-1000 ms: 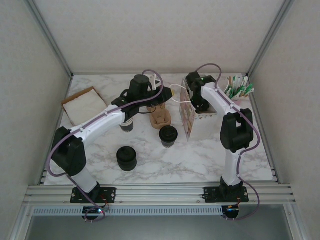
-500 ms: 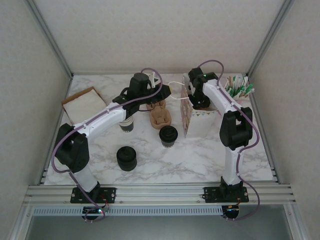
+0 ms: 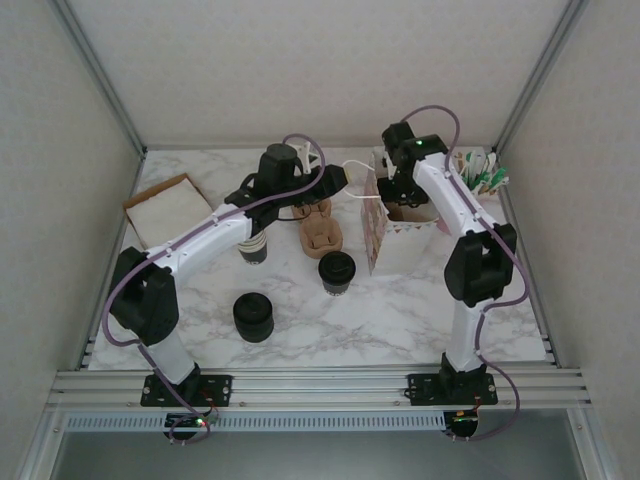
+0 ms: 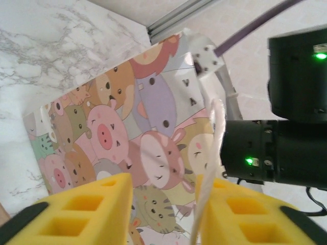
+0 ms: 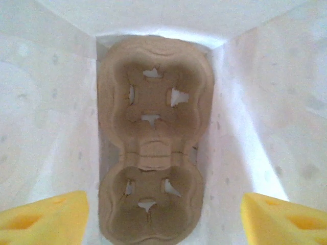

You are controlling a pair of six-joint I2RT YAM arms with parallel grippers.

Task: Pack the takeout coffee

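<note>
Cartoon-animal paper bag [image 4: 127, 138], pulp cup carrier [image 5: 153, 138] flat on its floor; black lid stack [image 3: 253, 317] well apart.
</note>
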